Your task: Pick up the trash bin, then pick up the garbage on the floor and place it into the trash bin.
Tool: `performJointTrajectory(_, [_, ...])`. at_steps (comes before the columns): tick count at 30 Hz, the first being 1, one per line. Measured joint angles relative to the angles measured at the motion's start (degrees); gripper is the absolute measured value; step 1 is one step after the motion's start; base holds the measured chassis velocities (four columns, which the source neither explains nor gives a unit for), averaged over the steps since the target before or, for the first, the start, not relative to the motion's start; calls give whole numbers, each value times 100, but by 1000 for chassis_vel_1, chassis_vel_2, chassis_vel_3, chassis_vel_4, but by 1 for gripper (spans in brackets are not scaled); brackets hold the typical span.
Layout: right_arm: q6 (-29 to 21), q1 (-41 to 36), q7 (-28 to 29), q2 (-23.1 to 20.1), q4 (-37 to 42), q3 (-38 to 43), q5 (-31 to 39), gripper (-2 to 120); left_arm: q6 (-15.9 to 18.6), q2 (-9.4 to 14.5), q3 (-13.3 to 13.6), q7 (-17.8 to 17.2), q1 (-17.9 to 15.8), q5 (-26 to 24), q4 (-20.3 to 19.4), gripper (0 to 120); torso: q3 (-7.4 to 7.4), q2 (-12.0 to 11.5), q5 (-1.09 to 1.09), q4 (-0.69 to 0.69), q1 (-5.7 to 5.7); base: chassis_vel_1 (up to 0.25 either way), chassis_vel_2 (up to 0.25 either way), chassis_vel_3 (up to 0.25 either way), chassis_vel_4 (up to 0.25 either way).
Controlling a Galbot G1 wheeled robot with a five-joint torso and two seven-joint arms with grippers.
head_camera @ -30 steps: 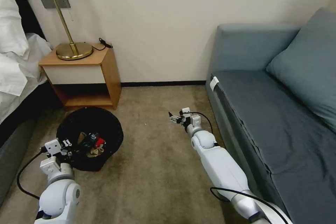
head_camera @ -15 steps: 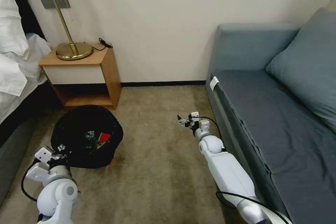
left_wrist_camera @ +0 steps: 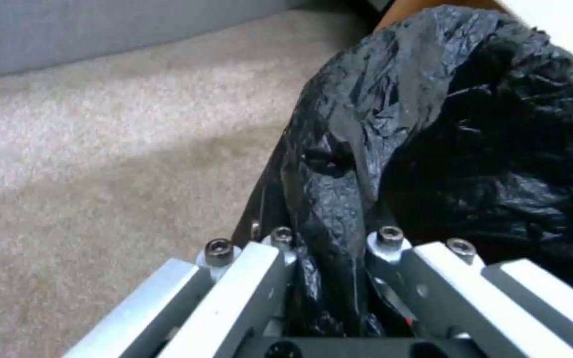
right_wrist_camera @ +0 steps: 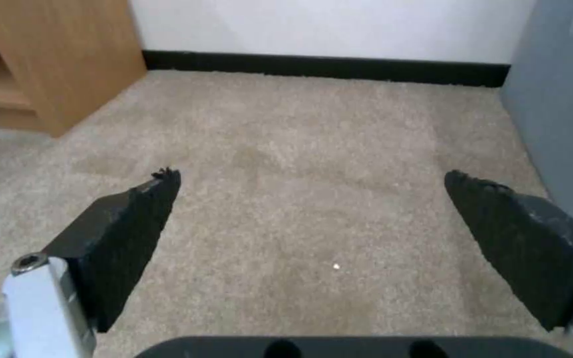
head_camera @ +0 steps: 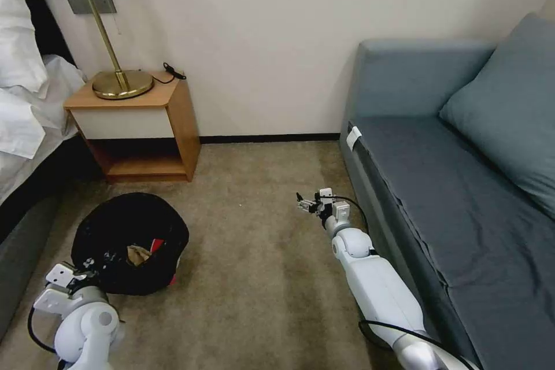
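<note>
- Head view: the small round trash bin lined with a crinkly shiny black bag [head_camera: 130, 243] sits on the beige carpet floor [head_camera: 260, 277], in front of the light wooden bedside table [head_camera: 136, 127] and well apart from the long grey-blue sofa [head_camera: 462, 196].
- Inside the bin lie pieces of garbage — a crumpled tan paper [head_camera: 137, 254] and, touching it, a red-and-white wrapper [head_camera: 156, 244].
- The left gripper [head_camera: 88, 266] is at the near rim of the bin, low on the robot's left side.
- The right gripper [head_camera: 305, 204] hangs over bare carpet near the sofa's front, far from the bin.
- A brass lamp with a white shade [head_camera: 110, 40] stands on the bedside table.
- Left wrist view: the left gripper [left_wrist_camera: 330, 238] is squeezed tight on a fold of the black bag at the bin's rim [left_wrist_camera: 432, 134] — the plastic is pinched between its two metal fingers [left_wrist_camera: 253, 278].
- Right wrist view: the right gripper [right_wrist_camera: 313, 191] is spread wide with nothing in it; its black pads [right_wrist_camera: 127, 223] stand far apart above the carpet [right_wrist_camera: 313, 149].
</note>
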Motion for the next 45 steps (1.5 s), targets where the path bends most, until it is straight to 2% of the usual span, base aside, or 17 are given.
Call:
performJointTrajectory(3, [-1,-65,-105,-7,43,-2,-10,100,32,28,-8,-164,-55,-101,155,5,0,0,0,0,0,0,0,0,0])
performJointTrajectory(5, [-1,-107,-126,-4,57,-3,-29,100,32,63,-19,-177,-75,-144,223,13,0,0,3,1,0,0,0,0,0])
performJointTrajectory(6, [-1,-107,-126,-4,57,-3,-29,100,32,63,-19,-177,-75,-144,223,13,0,0,3,1,0,0,0,0,0])
performJointTrajectory(9, [20,-180,-133,12,57,23,-82,100,29,98,-23,-177,-98,-183,274,27,0,0,3,0,0,0,0,0,0])
performJointTrajectory(13, [38,-224,-137,21,56,52,-113,100,32,115,-24,-177,-119,-190,302,36,0,0,2,0,0,0,0,0,0])
performJointTrajectory(15, [57,-264,-138,27,57,75,-140,100,46,127,-22,-186,-133,-190,317,46,0,0,2,1,0,0,0,0,0])
performJointTrajectory(17, [60,-272,-138,27,57,78,-144,100,48,129,-22,-188,-134,-190,320,48,0,0,1,0,0,0,0,0,0])
performJointTrajectory(20, [72,-349,-138,7,108,97,-154,100,65,136,-20,-196,-134,-174,315,66,0,0,0,0,0,0,0,0,0])
performJointTrajectory(21, [72,-349,-138,7,108,97,-154,100,65,136,-20,-196,-134,-174,315,66,0,0,0,0,0,0,0,0,0])
performJointTrajectory(24, [71,-396,-138,-24,189,122,-138,100,96,137,-25,-209,-117,-137,230,81,0,0,-4,0,0,0,0,0,0])
performJointTrajectory(28, [67,-433,-137,-49,254,137,-116,100,110,144,-53,-210,-100,-116,140,89,0,0,-1,0,0,0,0,0,0])
performJointTrajectory(30, [66,-485,-137,-82,324,153,-98,100,130,154,-87,-226,-73,-91,39,98,0,0,-1,0,0,0,0,0,0])
performJointTrajectory(38, [73,-609,-138,-173,478,193,-46,100,152,201,-226,-235,-37,53,-174,100,0,0,0,0,0,0,0,0,0])
performJointTrajectory(45, [98,-644,-138,-253,580,198,50,100,153,276,-358,-147,-8,475,-400,100,0,0,0,0,0,0,0,0,0])
